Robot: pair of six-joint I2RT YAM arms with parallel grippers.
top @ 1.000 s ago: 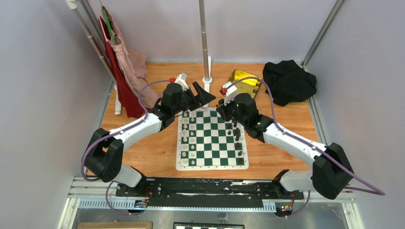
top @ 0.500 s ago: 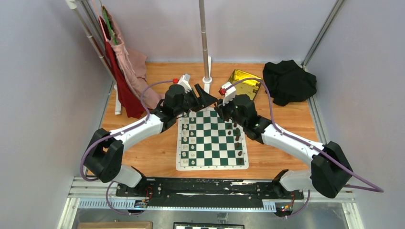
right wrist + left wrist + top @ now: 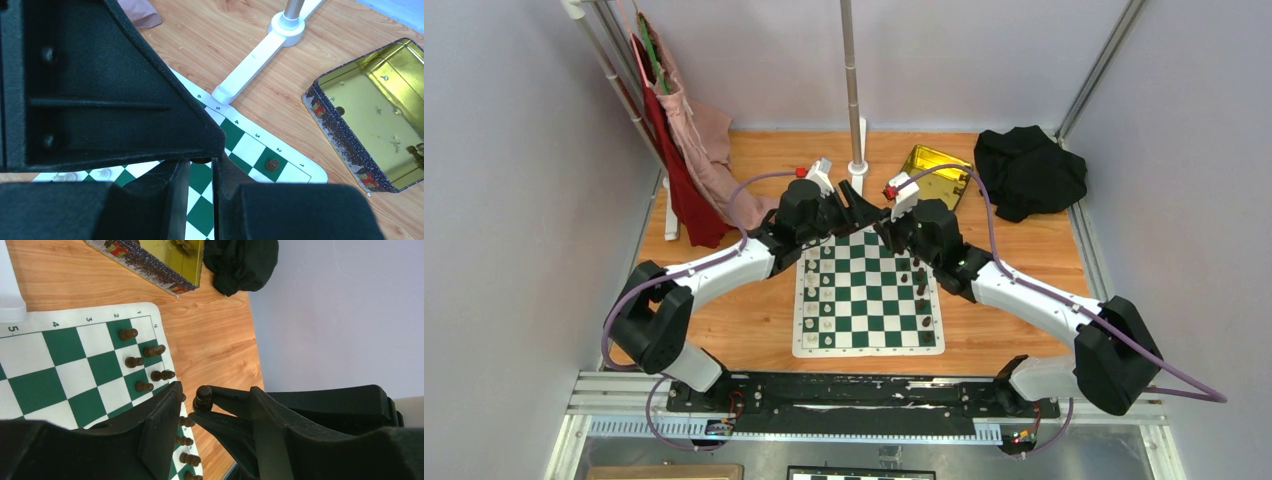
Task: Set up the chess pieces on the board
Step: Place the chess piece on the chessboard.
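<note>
The green-and-white board (image 3: 869, 300) lies mid-table. Several dark brown chess pieces (image 3: 919, 290) stand along its right side, with cream ones on the left. The two grippers meet above the board's far edge. My right gripper (image 3: 884, 222) is shut on one dark piece (image 3: 203, 396), whose round head shows between its tips in the left wrist view. My left gripper (image 3: 214, 392) is open, its fingers (image 3: 160, 425) either side of that piece and those tips, with a small gap to the piece. In the right wrist view the held piece (image 3: 201, 161) is mostly hidden behind the left gripper's finger (image 3: 100, 85).
An open gold tin (image 3: 937, 172) and a black cloth (image 3: 1029, 170) sit at the back right. A white-footed pole stand (image 3: 857, 150) rises just behind the board. Red and pink garments (image 3: 689, 150) hang at the back left. Another dark pawn (image 3: 272, 164) stands in the board's far corner.
My left gripper has moved right to the right gripper's tips, and its jaws have narrowed around the held piece. The right arm has barely moved.
</note>
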